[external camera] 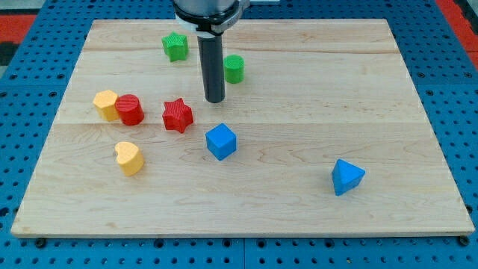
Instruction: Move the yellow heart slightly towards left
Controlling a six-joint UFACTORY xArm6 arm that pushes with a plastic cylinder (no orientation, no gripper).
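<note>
The yellow heart lies on the wooden board at the view's lower left. My tip stands near the board's upper middle, well to the upper right of the heart. The red star lies just left and below the tip, between it and the heart. The tip touches no block.
A yellow block touches a red cylinder at the left. A green star and a green cylinder lie near the top. A blue cube sits mid-board; a blue triangular block at the lower right.
</note>
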